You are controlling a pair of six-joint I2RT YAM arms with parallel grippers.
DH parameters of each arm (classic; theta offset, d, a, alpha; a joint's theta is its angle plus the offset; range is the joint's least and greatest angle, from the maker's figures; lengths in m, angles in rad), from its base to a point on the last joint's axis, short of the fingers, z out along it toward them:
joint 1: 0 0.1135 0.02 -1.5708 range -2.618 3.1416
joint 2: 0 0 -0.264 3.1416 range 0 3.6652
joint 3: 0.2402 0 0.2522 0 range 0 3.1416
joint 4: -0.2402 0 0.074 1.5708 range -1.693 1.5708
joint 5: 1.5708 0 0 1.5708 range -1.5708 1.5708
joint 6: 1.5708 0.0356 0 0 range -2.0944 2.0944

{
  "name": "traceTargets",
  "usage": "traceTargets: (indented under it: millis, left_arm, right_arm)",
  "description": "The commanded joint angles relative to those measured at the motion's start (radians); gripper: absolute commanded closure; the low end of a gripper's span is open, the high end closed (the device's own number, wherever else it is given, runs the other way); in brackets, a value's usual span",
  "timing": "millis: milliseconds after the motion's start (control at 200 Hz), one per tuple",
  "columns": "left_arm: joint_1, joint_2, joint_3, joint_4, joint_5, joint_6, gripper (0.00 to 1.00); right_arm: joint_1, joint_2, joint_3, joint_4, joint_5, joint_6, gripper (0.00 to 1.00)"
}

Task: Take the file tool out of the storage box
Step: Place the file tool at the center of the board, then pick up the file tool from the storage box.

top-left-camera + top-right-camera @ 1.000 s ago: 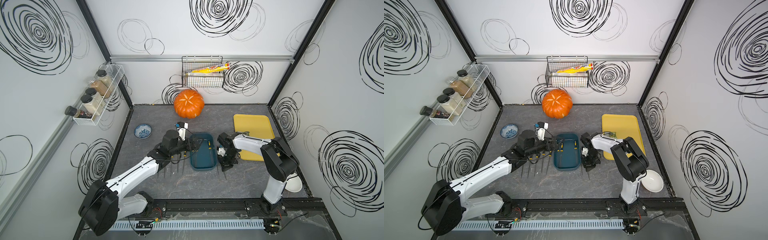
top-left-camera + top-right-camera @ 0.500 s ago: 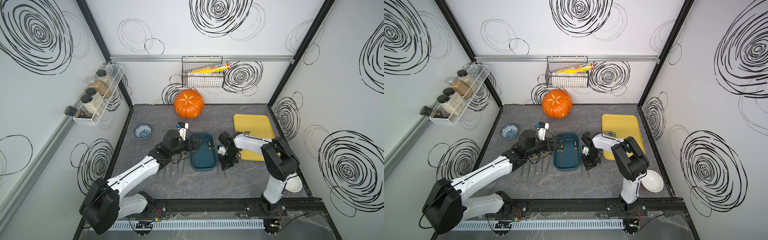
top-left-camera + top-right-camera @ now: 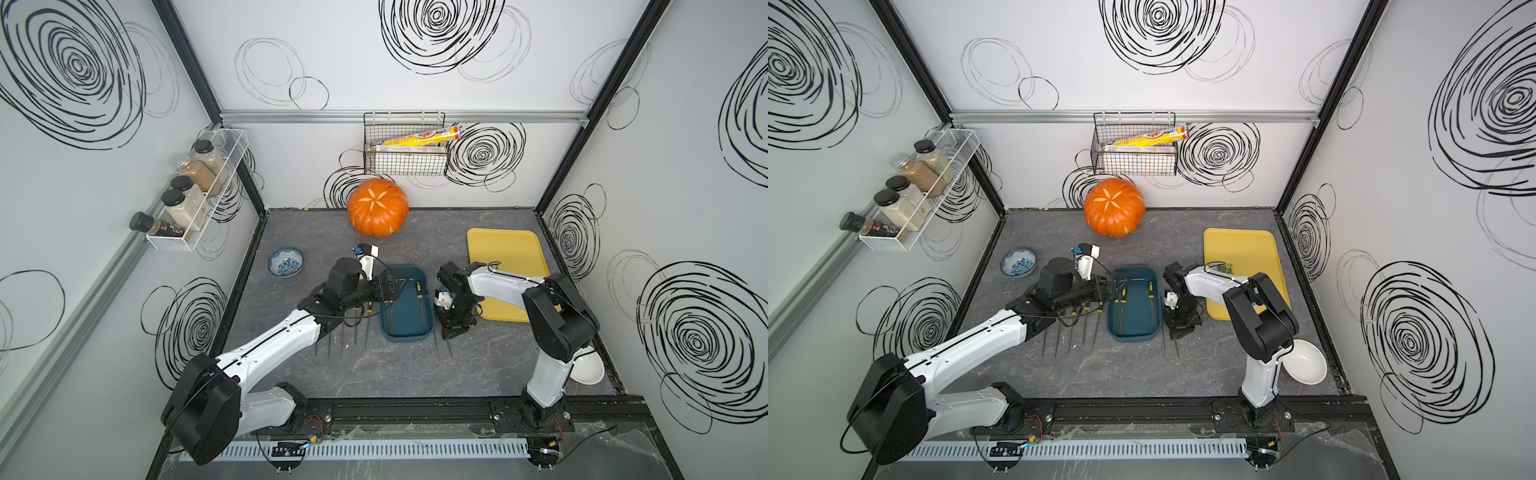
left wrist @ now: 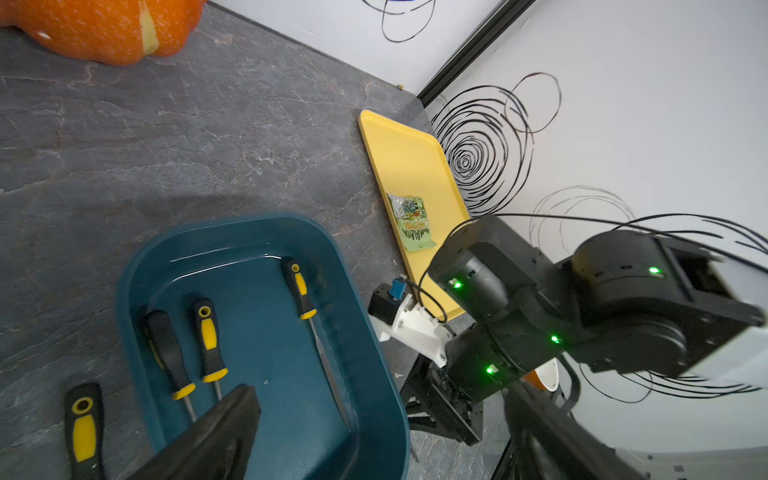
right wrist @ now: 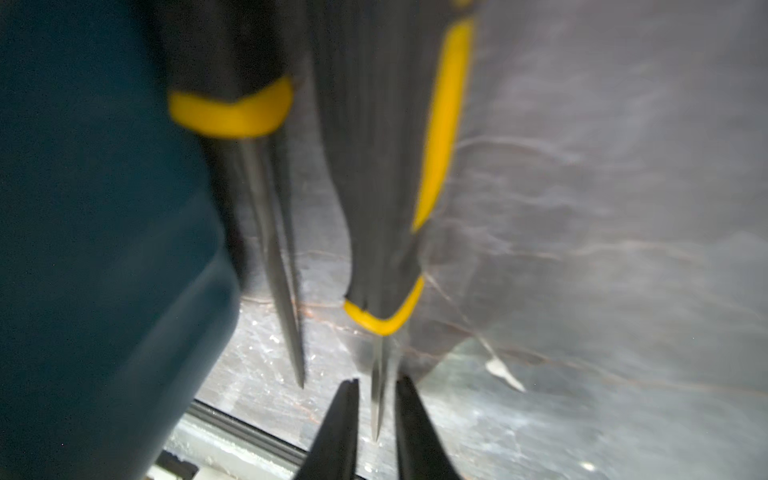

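Straddling a file tool untouched, right hand barely parted; left hand spread wide.

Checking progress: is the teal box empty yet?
No, three files with yellow-and-black handles lie inside the box.

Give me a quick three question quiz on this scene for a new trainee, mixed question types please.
1. In the left wrist view, how many file tools lie inside the storage box? A one, B three, C six.
2. True or false: the pumpkin sits inside the storage box.
3. Which gripper reaches over the storage box?
Key: 1 B. 2 False. 3 The left gripper.
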Motion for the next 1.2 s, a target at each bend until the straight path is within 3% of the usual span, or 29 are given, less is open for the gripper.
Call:
traceTargets:
  millis: [0,160,215,315,390,511,606,691,781,921,1191]
  left_arm:
    - [-0.012,0.053,0.058,-0.052,-0.041,0.039,0.01]
    - [-0.053,0.161,0.145,-0.177,-0.147,0.084,0.1]
    - [-0.079,0.205,0.187,-0.237,-0.222,0.102,0.16]
    - [-0.144,0.307,0.282,-0.371,-0.416,0.115,0.19]
    - [-0.164,0.402,0.36,-0.464,-0.486,0.098,0.19]
    - [-0.166,0.521,0.448,-0.533,-0.522,0.096,0.24]
    - [-0.165,0.583,0.498,-0.573,-0.561,0.096,0.36]
    - [-0.162,0.621,0.525,-0.593,-0.579,0.096,0.37]
    - [-0.155,0.658,0.544,-0.595,-0.557,0.104,0.37]
    - [-0.155,0.703,0.564,-0.603,-0.559,0.111,0.49]
    - [-0.158,0.771,0.593,-0.61,-0.553,0.111,0.57]
  right_arm:
    - [-0.006,-0.092,0.026,0.005,0.025,0.01,0.73]
    - [-0.006,-0.206,0.026,-0.022,0.037,0.018,0.72]
    - [-0.005,-0.265,0.025,-0.035,0.059,0.025,0.71]
    - [-0.002,-0.406,0.003,-0.034,0.1,0.063,0.69]
    - [-0.001,-0.506,-0.027,-0.019,0.091,0.092,0.68]
    - [0.01,-0.663,-0.11,0.044,0.031,0.135,0.67]
    - [0.019,-0.766,-0.179,0.12,-0.009,0.175,0.67]
    - [0.041,-0.888,-0.273,0.277,-0.051,0.264,0.68]
    - [0.055,-0.991,-0.374,0.435,-0.007,0.311,0.67]
    - [0.055,-1.008,-0.458,0.547,0.007,0.298,0.67]
    - [0.055,-0.887,-0.558,0.735,-0.077,0.274,0.68]
